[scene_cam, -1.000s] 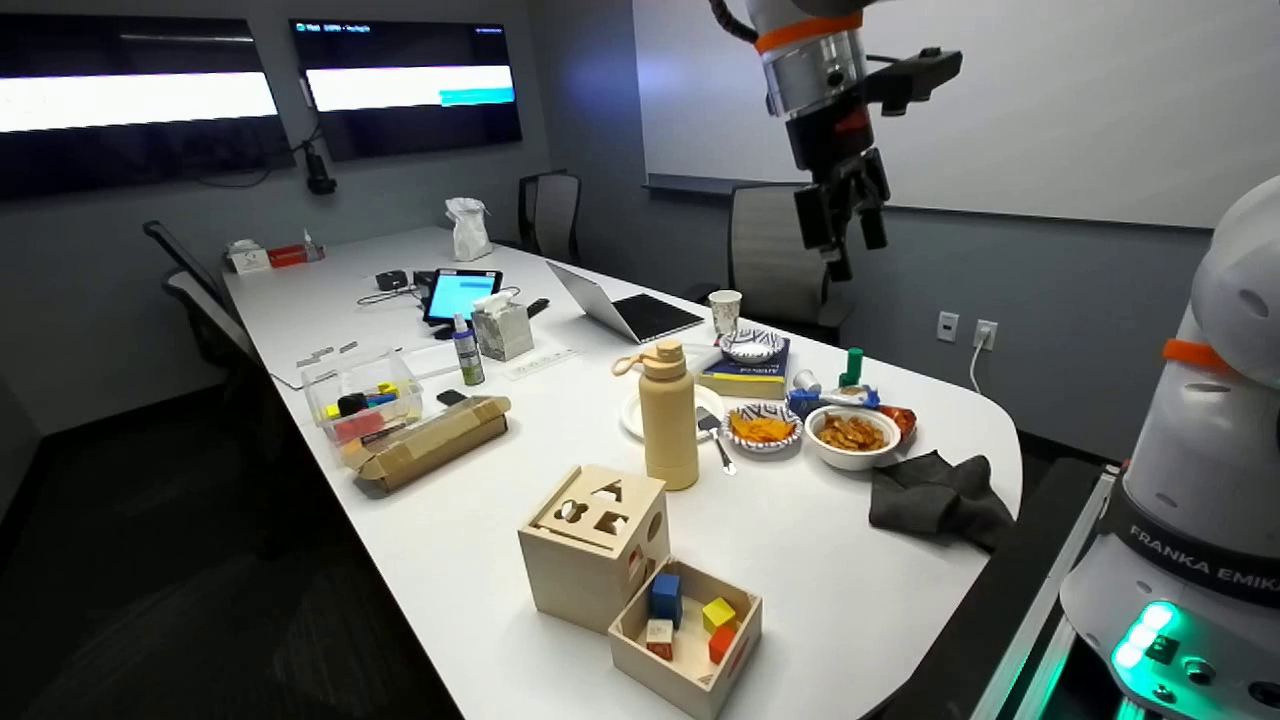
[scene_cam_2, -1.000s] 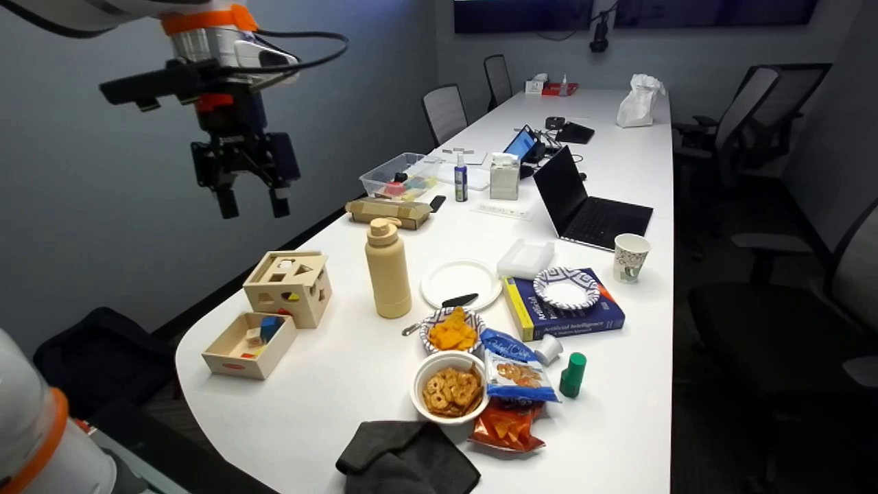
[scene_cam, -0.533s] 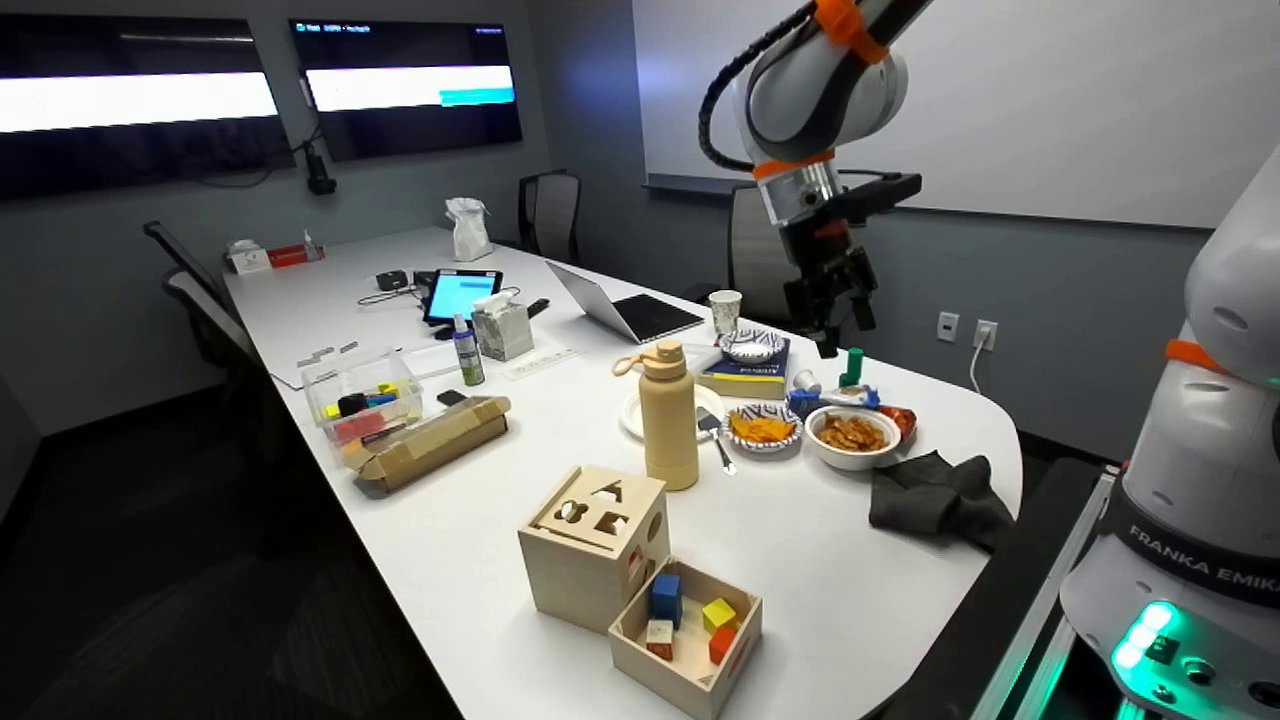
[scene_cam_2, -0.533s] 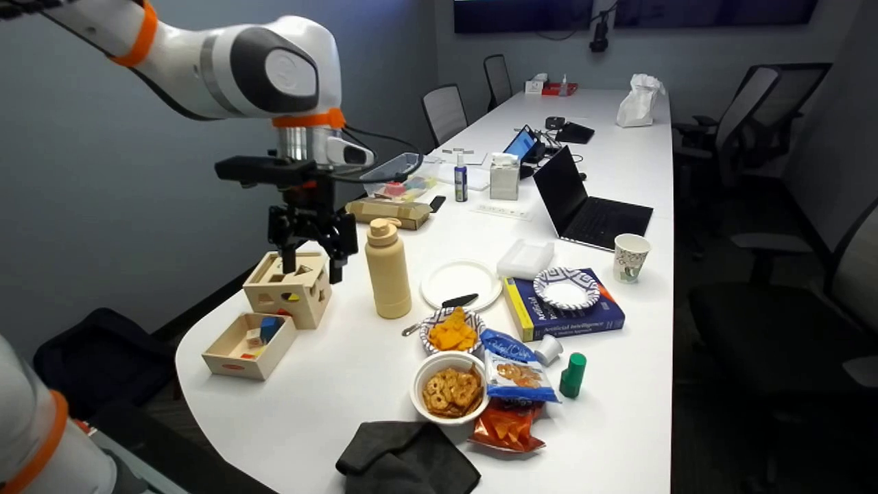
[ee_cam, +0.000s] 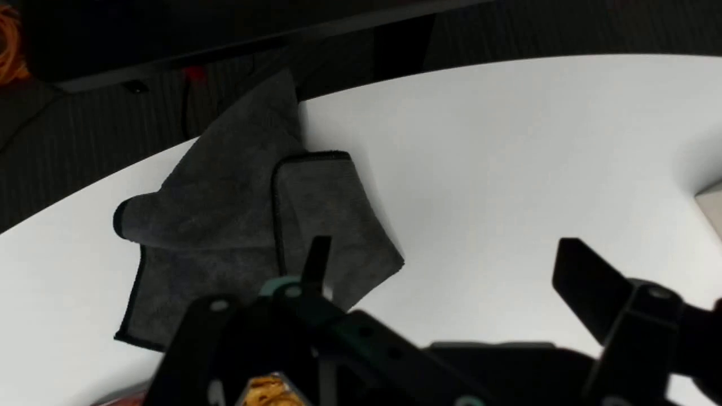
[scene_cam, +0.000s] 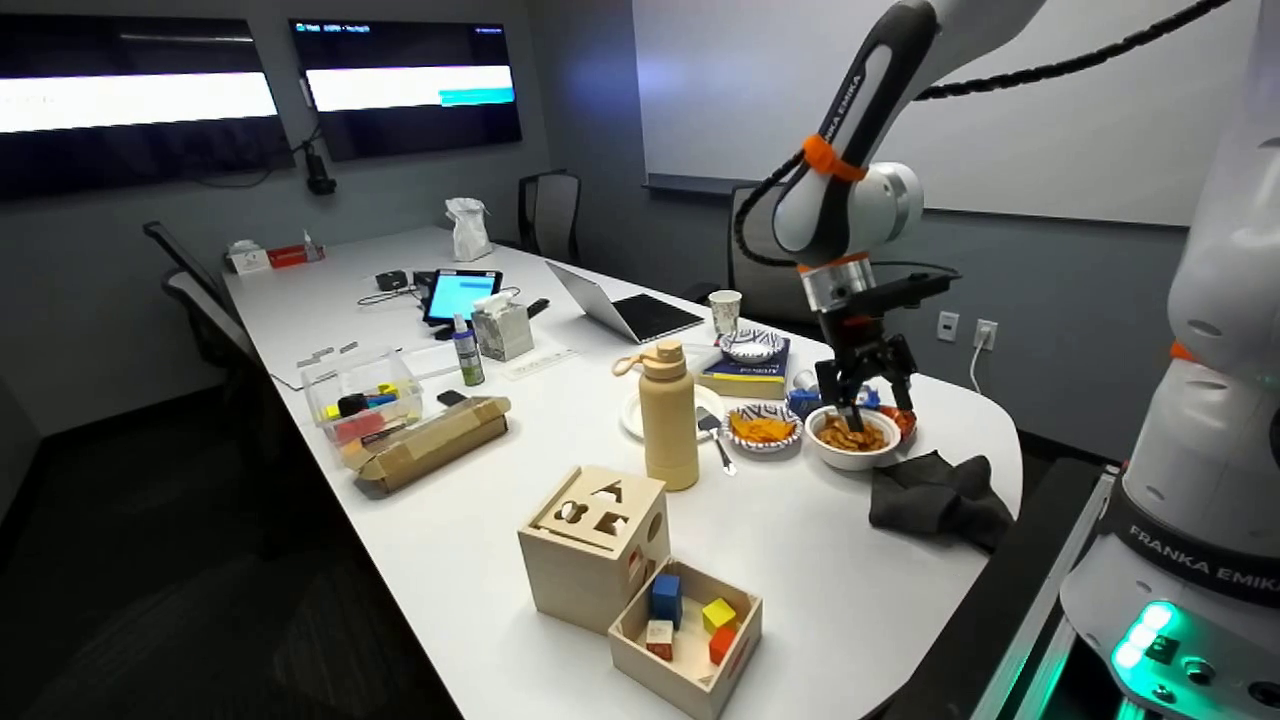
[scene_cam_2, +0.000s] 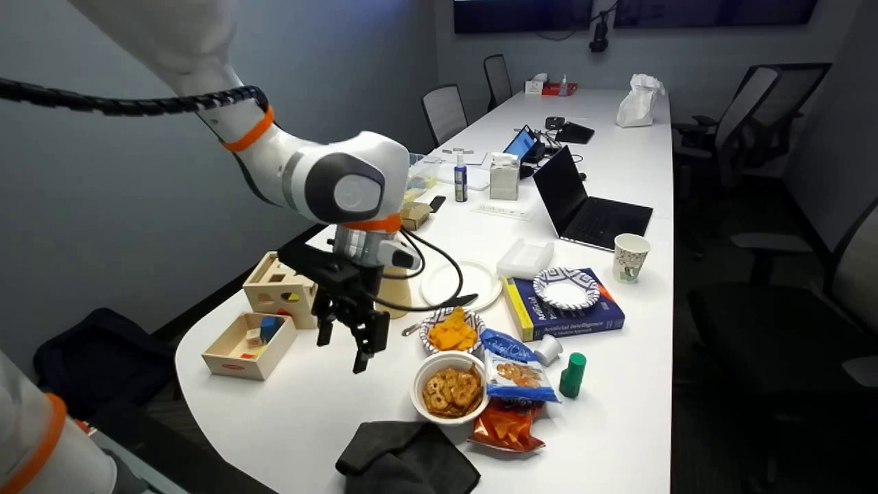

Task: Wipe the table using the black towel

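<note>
The tool (scene_cam_2: 342,348) has descended nearer the towel (scene_cam_2: 409,458).

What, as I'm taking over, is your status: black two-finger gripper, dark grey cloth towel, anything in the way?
Gripper: open, nothing held. Towel: rumpled on white table, partly past its curved edge. Round white pretzel bowl: beside towel, may obstruct.

Towel (ee_cam: 237,206) is dk gray w/ blk trim, folded n kinda rumpled, left of ctr in wrist view, top corner poking past edge of white table (ee_cam: 496,169).
</note>
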`<state>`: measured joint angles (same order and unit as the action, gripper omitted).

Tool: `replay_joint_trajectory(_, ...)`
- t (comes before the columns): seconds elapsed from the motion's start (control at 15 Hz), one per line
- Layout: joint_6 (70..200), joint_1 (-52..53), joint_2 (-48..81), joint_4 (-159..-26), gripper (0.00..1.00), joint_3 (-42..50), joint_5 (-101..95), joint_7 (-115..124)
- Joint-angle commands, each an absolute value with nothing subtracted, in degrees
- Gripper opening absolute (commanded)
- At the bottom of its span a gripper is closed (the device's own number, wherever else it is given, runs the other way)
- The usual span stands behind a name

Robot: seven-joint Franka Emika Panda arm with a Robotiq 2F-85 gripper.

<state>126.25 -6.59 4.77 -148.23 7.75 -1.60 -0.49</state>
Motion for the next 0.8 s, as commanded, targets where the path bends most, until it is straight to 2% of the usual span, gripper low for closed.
replay_joint_trajectory(0.0, 135.17, -9.81, 10.95, -148.99, 1.0, 9.49, 2.84, -3.94)
replay_joint_trajectory(0.73, 145.08, -18.66, 26.18, -145.59, 1.0, 9.82, 11.24, -8.42)
